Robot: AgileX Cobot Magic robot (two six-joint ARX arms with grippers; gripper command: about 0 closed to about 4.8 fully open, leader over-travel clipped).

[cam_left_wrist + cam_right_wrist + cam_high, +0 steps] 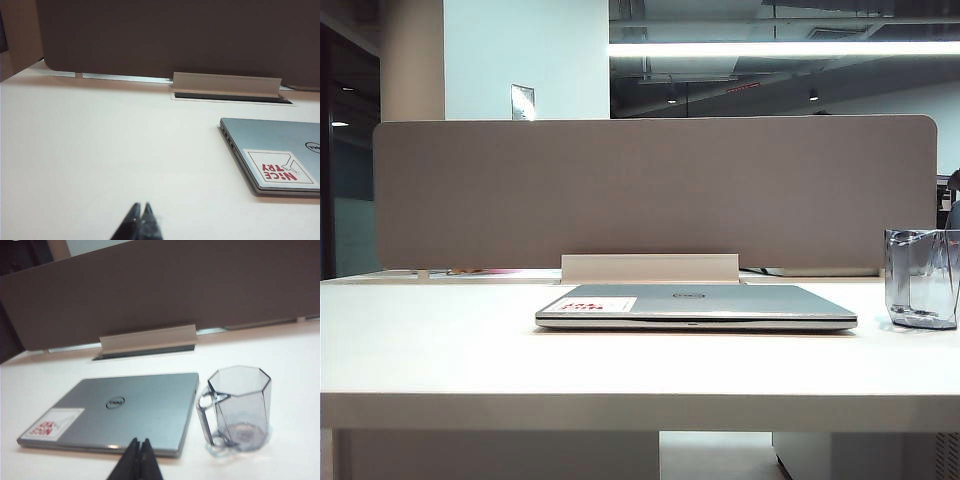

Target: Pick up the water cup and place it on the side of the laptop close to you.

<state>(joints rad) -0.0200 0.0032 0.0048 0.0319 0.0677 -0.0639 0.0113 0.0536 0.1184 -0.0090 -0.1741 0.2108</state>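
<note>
- The laptop (695,305) is lying shut and flat in the middle of the white table (440,350), with its long axis running from 9 to 3 o'clock in the exterior view.
- Its front edge is facing 6 o'clock, toward the camera, and its hinge side is facing 12 o'clock, toward the grey partition (655,190).
- A white sticker (588,304) with red print is sitting on the lid near the 9 o'clock end, and the round logo (689,295) is at the centre of the lid.
- The cup (921,277) is standing upright on the table at 3 o'clock from the laptop, near it but not touching, and the picture's edge is cutting it.
- Its mouth is opening upward, its faceted base is resting on the table, and in the right wrist view its handle (206,412) is pointing toward the laptop's short edge.
- The cup is empty and see-through.
- The left gripper (140,212) is held level well above table height, pointing forward, with its fingers pressed together on nothing, and the laptop's sticker corner is lying off to one side of it.
- The right gripper (138,446) is held back on the near side of the laptop, pointing forward, with its fingers also pressed together and empty; the cup is apart from it.
- Neither arm is showing in the exterior view.
</note>
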